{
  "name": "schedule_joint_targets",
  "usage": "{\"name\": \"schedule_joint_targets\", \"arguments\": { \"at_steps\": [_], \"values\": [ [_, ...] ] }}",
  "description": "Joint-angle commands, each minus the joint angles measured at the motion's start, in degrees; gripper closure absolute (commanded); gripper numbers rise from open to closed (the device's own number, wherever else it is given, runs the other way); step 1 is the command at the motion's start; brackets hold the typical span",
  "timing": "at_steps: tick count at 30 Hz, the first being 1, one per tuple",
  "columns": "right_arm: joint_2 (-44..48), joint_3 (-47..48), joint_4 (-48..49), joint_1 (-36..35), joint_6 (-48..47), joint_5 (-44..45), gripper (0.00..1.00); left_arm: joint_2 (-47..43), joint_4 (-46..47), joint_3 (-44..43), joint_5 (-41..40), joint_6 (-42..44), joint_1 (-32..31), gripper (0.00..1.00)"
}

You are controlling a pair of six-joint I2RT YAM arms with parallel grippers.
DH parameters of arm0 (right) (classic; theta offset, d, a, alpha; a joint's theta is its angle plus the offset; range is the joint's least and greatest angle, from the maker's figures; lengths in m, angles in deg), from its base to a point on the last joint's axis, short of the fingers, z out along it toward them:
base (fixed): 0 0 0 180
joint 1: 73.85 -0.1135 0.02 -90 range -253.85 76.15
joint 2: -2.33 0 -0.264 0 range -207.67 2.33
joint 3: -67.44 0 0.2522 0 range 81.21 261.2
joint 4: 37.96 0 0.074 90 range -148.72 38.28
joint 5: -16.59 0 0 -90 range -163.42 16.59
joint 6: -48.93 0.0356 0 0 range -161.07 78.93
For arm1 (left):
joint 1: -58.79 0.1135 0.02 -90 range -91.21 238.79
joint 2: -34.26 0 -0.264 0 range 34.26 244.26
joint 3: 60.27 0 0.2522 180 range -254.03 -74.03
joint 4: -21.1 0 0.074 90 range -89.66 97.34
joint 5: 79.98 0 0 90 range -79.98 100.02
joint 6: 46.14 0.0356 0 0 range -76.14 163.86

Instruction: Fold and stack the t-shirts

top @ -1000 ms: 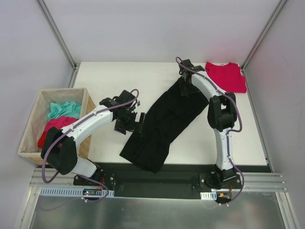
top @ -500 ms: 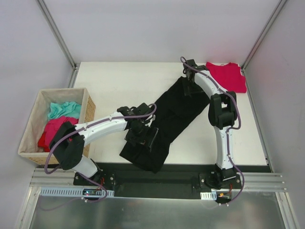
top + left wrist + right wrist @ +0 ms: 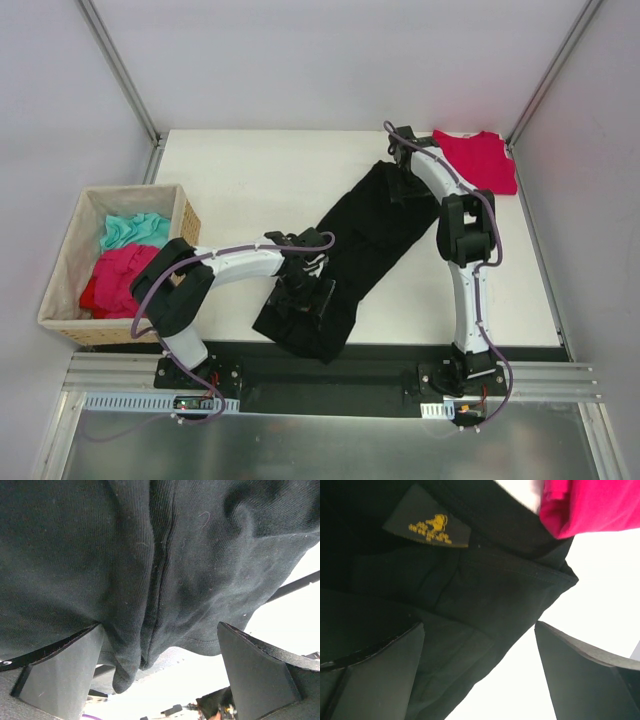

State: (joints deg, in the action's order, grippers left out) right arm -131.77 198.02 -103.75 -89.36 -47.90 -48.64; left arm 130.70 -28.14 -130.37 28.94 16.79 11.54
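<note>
A white worktop (image 3: 250, 190) sits between plain pale walls (image 3: 330, 60), with slanted aluminium posts (image 3: 120, 70) rising at its far left and far right corners. Along the near edge run a black base plate (image 3: 330, 365), an aluminium rail (image 3: 330, 397) and a brushed metal sheet (image 3: 330, 445). The light is even.

- The black shirt (image 3: 365, 235) lay diagonally across the table (image 3: 250, 180).
- The left gripper (image 3: 308, 297) sat over its near end, the right gripper (image 3: 402, 178) over its far end.
- The red shirt (image 3: 478, 160) lay in the back right corner.
- The basket (image 3: 130, 188) at left held teal and pink cloth.
</note>
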Motion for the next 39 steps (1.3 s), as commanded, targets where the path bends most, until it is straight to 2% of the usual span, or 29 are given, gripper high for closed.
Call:
{"name": "schedule_joint_targets", "arguments": {
  "at_steps": [1, 7, 12, 18, 23, 27, 32, 34, 37, 38, 39],
  "values": [
    [-3.26, 7.70, -4.47, 0.74, 0.50, -0.78, 0.04, 4.54, 4.45, 0.97, 3.67, -0.62, -1.44, 0.01],
    [-10.37, 18.08, -9.58, 0.92, 0.94, -1.22, 0.03, 6.83, 5.34, -1.31, 5.87, -0.09, -3.46, 0.01],
    [-13.20, 25.03, -10.02, 0.92, 0.77, -4.55, 0.03, 11.91, 5.51, -7.72, 8.94, 1.32, -5.84, 0.01],
    [-13.73, 26.97, -7.04, 0.74, -0.29, -9.91, 0.03, 17.89, 5.43, -14.49, 11.31, 3.69, -9.00, 0.01],
    [-13.82, 29.08, -2.47, -0.57, -1.08, -18.52, 0.03, 19.75, 5.43, -17.92, 12.81, 5.71, -10.06, 0.01],
    [-13.73, 29.87, -0.35, -3.30, -2.75, -20.65, 0.04, 20.01, 5.43, -19.78, 13.51, 6.77, -10.50, 0.01],
    [-11.02, 26.02, -1.84, -3.74, -3.45, -16.96, 0.03, 16.07, 5.43, -17.42, 12.55, 6.77, -10.76, 0.01],
    [-7.51, 20.67, -1.59, -3.74, -3.54, -13.81, 0.03, 10.71, 4.55, -16.44, 9.49, 7.55, -10.59, 0.01],
    [3.12, 10.22, 0.96, -4.26, -3.54, -9.06, 0.03, 3.07, -0.10, -16.79, 2.63, 8.61, -9.54, 0.01],
    [9.85, 7.40, 3.32, -4.62, -3.54, -8.00, 0.04, 1.22, -1.15, -17.92, 0.96, 8.79, -8.75, 0.01],
    [12.96, 1.28, 4.56, -4.88, -3.45, -6.94, 0.03, -1.76, -2.47, -18.89, -0.27, 9.05, -7.87, 0.01]
  ]
}}
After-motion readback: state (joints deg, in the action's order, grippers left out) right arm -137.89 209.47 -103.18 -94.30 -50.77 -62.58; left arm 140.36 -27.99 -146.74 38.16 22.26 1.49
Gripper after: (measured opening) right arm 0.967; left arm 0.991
